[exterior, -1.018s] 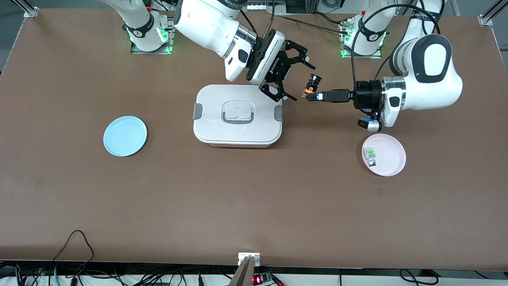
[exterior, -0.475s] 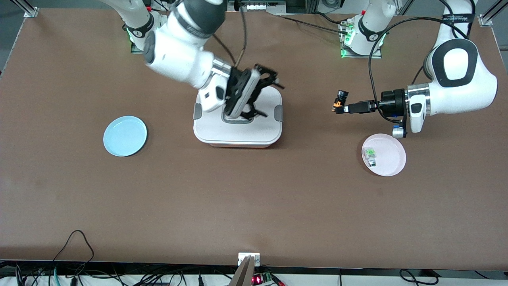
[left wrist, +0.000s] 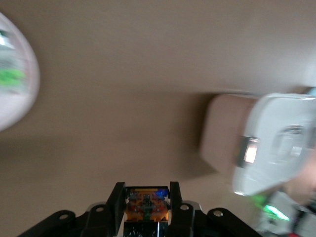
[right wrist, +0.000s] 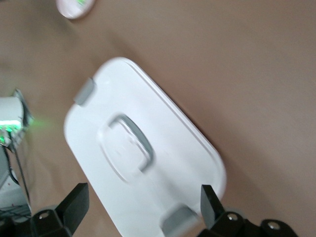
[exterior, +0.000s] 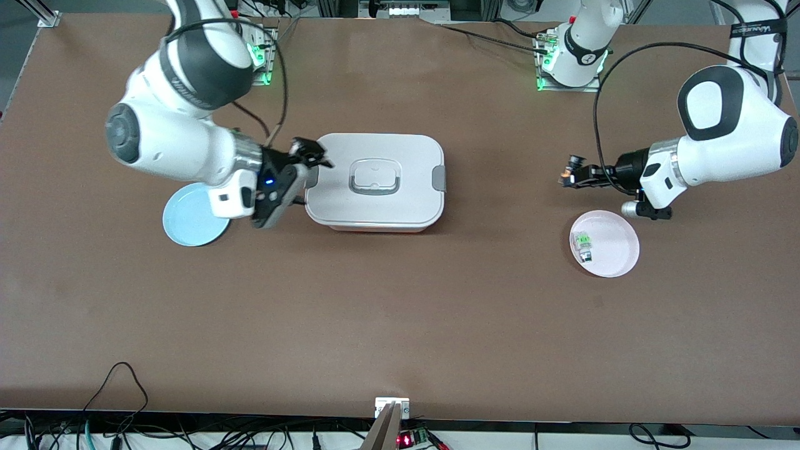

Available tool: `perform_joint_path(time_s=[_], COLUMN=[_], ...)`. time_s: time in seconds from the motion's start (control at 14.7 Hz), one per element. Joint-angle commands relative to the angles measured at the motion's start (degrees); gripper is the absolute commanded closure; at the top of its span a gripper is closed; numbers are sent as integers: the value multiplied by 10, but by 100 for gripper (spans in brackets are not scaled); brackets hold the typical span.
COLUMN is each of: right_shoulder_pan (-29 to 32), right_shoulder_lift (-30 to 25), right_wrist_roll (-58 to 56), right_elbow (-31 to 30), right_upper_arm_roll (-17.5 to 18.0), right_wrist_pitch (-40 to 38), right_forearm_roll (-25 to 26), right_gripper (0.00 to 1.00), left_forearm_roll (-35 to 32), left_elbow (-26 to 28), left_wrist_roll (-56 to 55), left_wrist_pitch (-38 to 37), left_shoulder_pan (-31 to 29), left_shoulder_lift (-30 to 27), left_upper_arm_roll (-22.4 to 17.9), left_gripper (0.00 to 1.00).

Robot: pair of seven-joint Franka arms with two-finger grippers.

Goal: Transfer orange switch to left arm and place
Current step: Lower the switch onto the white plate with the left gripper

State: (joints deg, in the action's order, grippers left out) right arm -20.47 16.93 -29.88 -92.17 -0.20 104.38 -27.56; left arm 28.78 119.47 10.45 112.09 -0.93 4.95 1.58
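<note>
The orange switch [exterior: 570, 170] is gripped in my left gripper [exterior: 567, 175], which is up in the air over bare table between the box [exterior: 400, 206] and the pink plate [exterior: 615, 253]. In the left wrist view the switch [left wrist: 146, 205] sits between the two black fingers of the left gripper [left wrist: 146, 190]. My right gripper [exterior: 309, 156] is open and empty over the box's end toward the right arm. In the right wrist view the right gripper [right wrist: 143, 200] has its fingers spread wide over the white box lid [right wrist: 143, 148].
A blue plate [exterior: 187, 219] lies beside the box toward the right arm's end, partly under the right wrist. The pink plate holds a green and white switch [exterior: 583, 244]. Cables run along the table's edge nearest the front camera.
The right gripper swung from beside the switch, over the box, to the box's end toward the right arm. The left gripper drew back toward its own end, still holding the switch.
</note>
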Motion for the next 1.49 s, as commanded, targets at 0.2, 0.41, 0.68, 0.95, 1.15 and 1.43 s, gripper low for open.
perform_joint_path(time_s=[0.2,0.41,0.68,0.95,1.15,1.43], right_shoulder_pan=[-7,-7,-7,-7,-6,-5], right_shoulder_lift=[-41,-73,-107,-120,-121,-121], right_wrist_roll=[9,67,93,156,158,172], right_elbow=[-5,-6,-3,-6,-5,-5], right_upper_arm_roll=[-101,-117,-128,-127,-133,-142], right_wrist_pitch=[-88,-111,-113,-114,-116,-116], right_forearm_roll=[126,207,259,261,261,260], right_gripper=[0,0,0,0,0,0], left_forearm_roll=[-207,-267,-269,-270,-269,-268], left_elbow=[30,63,61,60,57,51], left_wrist_roll=[12,5,5,12,15,14], left_wrist_pitch=[180,332,354,419,420,426], left_shoulder_pan=[-9,-10,-9,-9,-8,-5], left_shoulder_lift=[50,96,125,176,191,208], left_upper_arm_roll=[-1,-12,-18,-35,-39,-47], left_gripper=[100,100,100,100,100,100])
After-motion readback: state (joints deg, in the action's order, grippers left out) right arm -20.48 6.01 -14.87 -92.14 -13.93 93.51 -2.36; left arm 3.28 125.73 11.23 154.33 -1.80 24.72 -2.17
